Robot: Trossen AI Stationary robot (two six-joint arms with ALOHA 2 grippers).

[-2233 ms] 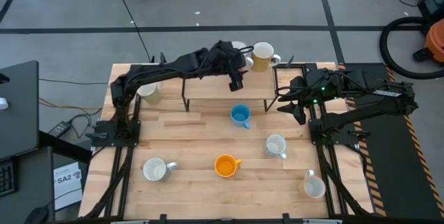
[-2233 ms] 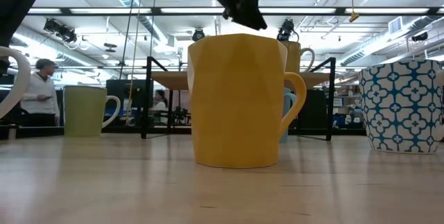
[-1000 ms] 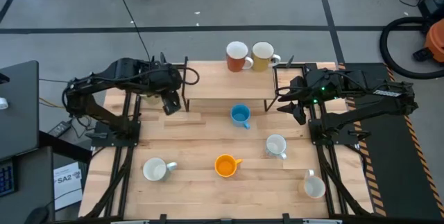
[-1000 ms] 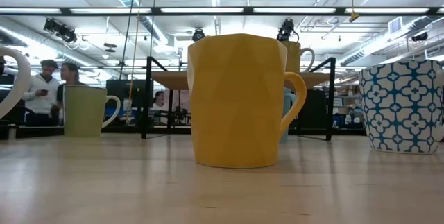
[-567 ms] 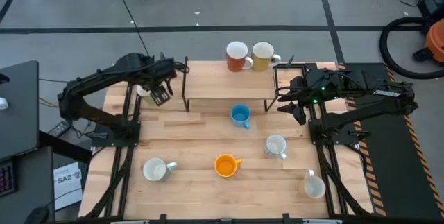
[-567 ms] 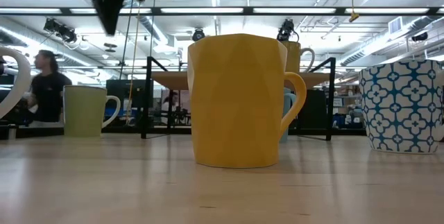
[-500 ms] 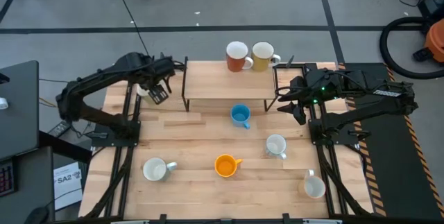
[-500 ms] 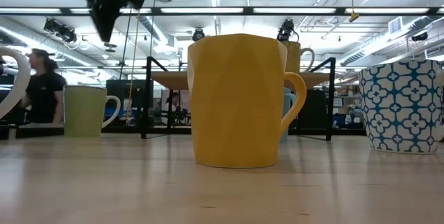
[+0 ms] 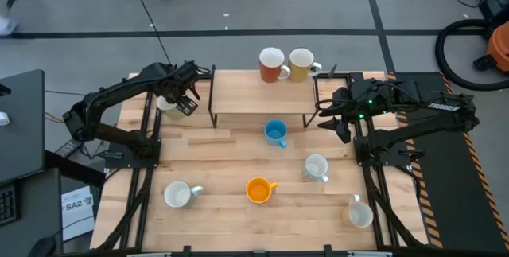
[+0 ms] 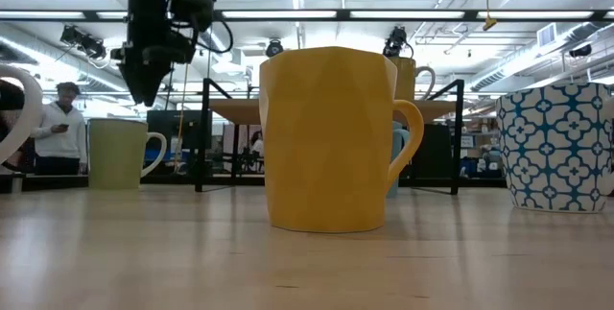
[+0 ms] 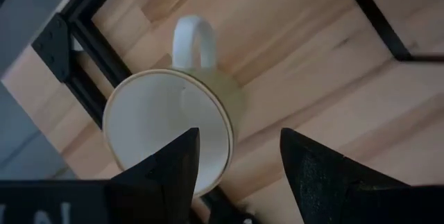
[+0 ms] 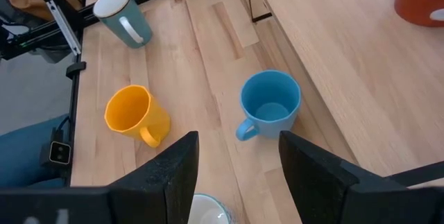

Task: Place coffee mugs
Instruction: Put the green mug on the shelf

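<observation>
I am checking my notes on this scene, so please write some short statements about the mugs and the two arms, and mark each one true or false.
1. The left gripper hangs over a cream mug, with its fingers open. True.
2. A red-orange mug and a yellow mug stand side by side on the raised shelf. True.
3. The blue mug stands on the raised shelf. False: it stands on the table in front of the shelf.
4. The right gripper holds the bright orange mug. False: its fingers are open and hold nothing; that mug stands alone on the table.
</observation>
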